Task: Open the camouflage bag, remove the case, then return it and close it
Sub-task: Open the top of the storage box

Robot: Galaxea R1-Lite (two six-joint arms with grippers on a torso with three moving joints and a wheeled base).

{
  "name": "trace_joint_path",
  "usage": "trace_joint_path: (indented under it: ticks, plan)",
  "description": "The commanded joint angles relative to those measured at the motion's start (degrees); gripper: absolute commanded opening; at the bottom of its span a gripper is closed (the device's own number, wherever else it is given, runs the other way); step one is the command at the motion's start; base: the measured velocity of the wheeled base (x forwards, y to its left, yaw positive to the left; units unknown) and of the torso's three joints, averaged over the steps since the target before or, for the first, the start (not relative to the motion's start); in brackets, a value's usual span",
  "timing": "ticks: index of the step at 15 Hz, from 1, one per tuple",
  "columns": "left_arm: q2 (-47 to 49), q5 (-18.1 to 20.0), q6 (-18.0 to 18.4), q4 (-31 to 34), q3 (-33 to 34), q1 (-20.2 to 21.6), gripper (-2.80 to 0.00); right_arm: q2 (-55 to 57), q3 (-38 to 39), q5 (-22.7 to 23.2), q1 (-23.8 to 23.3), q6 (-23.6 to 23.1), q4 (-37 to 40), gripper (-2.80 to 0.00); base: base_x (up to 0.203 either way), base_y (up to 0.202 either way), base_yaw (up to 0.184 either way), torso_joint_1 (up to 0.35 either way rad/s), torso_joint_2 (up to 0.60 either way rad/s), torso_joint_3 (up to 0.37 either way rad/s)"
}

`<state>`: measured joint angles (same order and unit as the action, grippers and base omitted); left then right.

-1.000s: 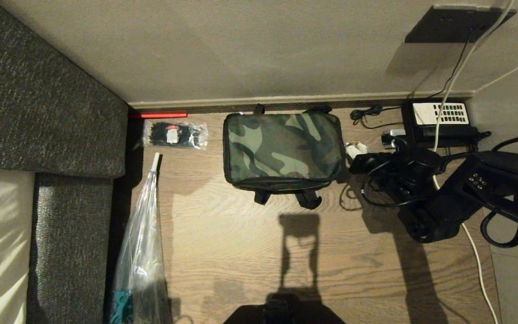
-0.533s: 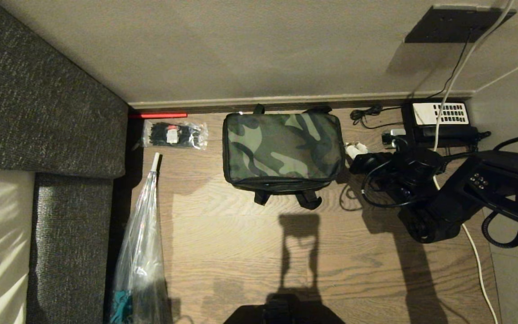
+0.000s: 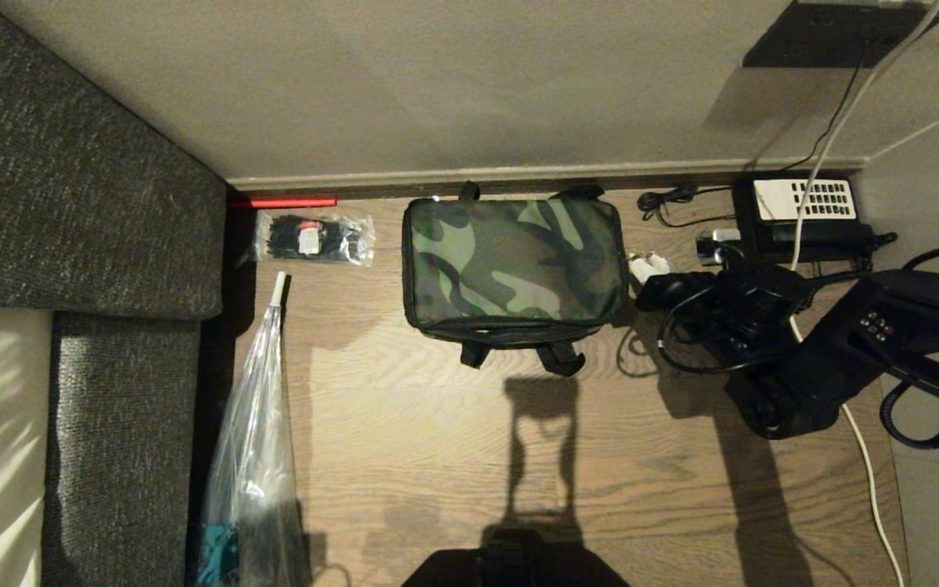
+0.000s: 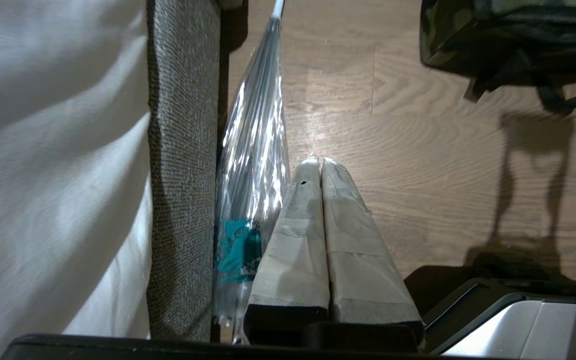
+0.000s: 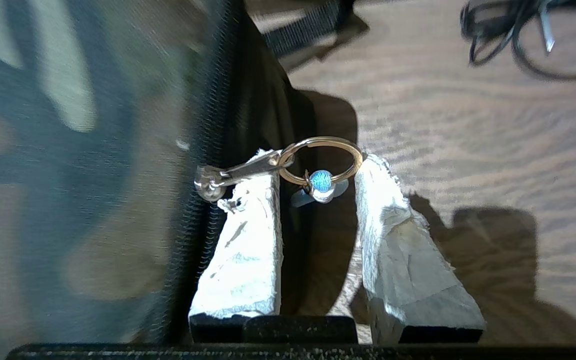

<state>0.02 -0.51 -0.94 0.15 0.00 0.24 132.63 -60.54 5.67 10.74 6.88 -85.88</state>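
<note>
The camouflage bag (image 3: pixel 514 261) lies zipped shut on the wood floor against the wall, straps toward me. The case is hidden. My right gripper (image 3: pixel 647 269) is at the bag's right end. In the right wrist view the metal zipper ring (image 5: pixel 320 140), carrying a small blue bead (image 5: pixel 321 181), spans the gap of the right gripper (image 5: pixel 318 165), a taped fingertip touching it on each side. The zipper slider (image 5: pixel 208 182) sits on the bag's (image 5: pixel 68 150) black zip line. My left gripper (image 4: pixel 320 162) hangs parked and shut over bare floor.
A black desk telephone (image 3: pixel 804 214) and tangled cables (image 3: pixel 669 200) sit right of the bag. A packet of black ties (image 3: pixel 315 238) and a red stick (image 3: pixel 282 201) lie to its left. A clear-wrapped umbrella (image 3: pixel 253 440) lies along the grey sofa (image 3: pixel 70 204).
The whole head view has shifted slightly, so the camera moved. The bag has stayed put and the right gripper stays at the zipper ring.
</note>
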Motion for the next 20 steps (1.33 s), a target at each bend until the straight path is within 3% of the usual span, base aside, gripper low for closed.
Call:
trace_joint_path:
  ticks: [1,6,14,20]
  plan:
    - [-0.1,0.0,0.0,0.0,0.2,0.0,-2.80,-0.1,0.2,0.0,0.0,0.0,-0.3,-2.80,0.000,0.000,0.000,0.002,0.00,-0.175]
    - [-0.1,0.0,0.0,0.0,0.2,0.0,-2.80,-0.3,0.0,0.0,0.0,0.1,-0.2,-2.80,0.000,0.000,0.000,0.001,0.00,-0.167]
    - [-0.1,0.0,-0.1,0.0,0.2,0.1,-2.80,-1.1,0.7,0.0,0.0,0.1,-0.2,-2.80,0.000,0.000,0.000,0.001,0.00,-0.011]
    - [-0.1,0.0,-0.3,0.0,0.2,0.0,-2.80,-1.5,1.3,0.0,0.1,0.1,-0.6,-2.80,0.000,0.000,0.000,0.001,0.00,0.163]
